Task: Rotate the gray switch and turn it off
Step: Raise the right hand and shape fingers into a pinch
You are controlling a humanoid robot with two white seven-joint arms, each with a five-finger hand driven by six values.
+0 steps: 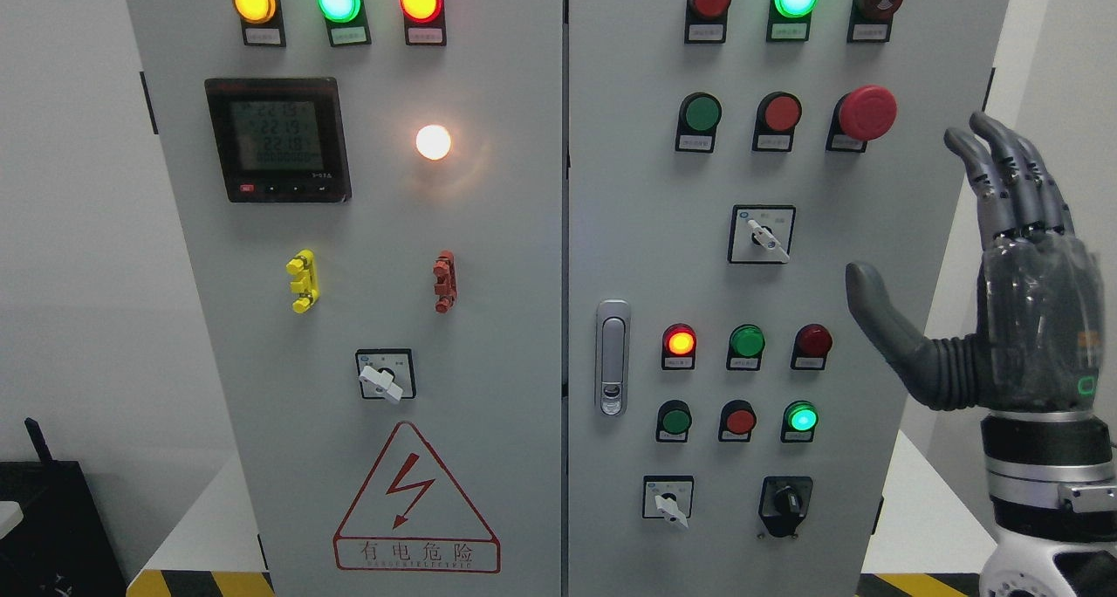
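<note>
Three gray-white rotary switches sit on the gray cabinet. One is on the left door (384, 377), one on the upper right door (762, 235), and one on the lower right door (669, 499). Each handle points down and to the right. My right hand (921, 213) is raised at the right edge of the cabinet, fingers (1003, 174) spread upward and thumb (881, 305) out to the left, holding nothing. It is right of the upper right switch and apart from it. The left hand is out of view.
A red mushroom stop button (866, 113) sticks out above and left of my hand. A black rotary switch (785, 503), the door latch (613, 357), several lamps and push buttons, and a digital meter (277, 139) cover the doors.
</note>
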